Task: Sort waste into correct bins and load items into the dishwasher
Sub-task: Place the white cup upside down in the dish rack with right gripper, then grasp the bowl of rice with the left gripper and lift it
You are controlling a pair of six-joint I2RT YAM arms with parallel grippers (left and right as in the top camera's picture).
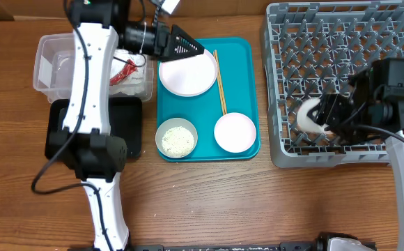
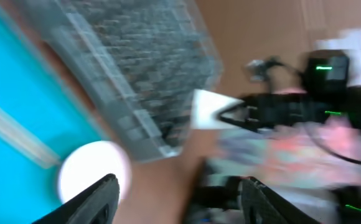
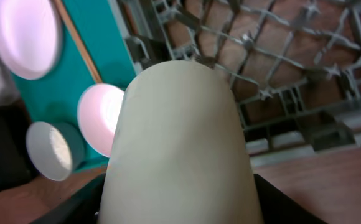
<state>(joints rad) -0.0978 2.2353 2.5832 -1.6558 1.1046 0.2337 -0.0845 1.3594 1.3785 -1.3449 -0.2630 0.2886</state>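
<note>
My right gripper (image 1: 325, 115) is shut on the small white cup (image 1: 309, 116) and holds it on its side over the front left of the grey dish rack (image 1: 348, 42). The cup fills the lower middle of the right wrist view (image 3: 180, 124). My left gripper (image 1: 188, 46) is open and empty above the round white plate (image 1: 188, 75) on the teal tray (image 1: 247, 52). Chopsticks (image 1: 220, 84), an empty bowl (image 1: 235, 131) and a bowl of rice (image 1: 176, 138) lie on that tray. The red wrapper (image 1: 124, 71) and a white napkin (image 1: 138, 82) sit in the clear tub (image 1: 49, 63). The black tray (image 1: 131, 125) is partly hidden by my left arm.
The left wrist view is blurred by motion; it shows the empty bowl (image 2: 93, 171) and the rack (image 2: 137, 68). The rack's pegs (image 3: 261, 62) stand right behind the cup. Bare wooden table (image 1: 209, 202) lies in front of the trays.
</note>
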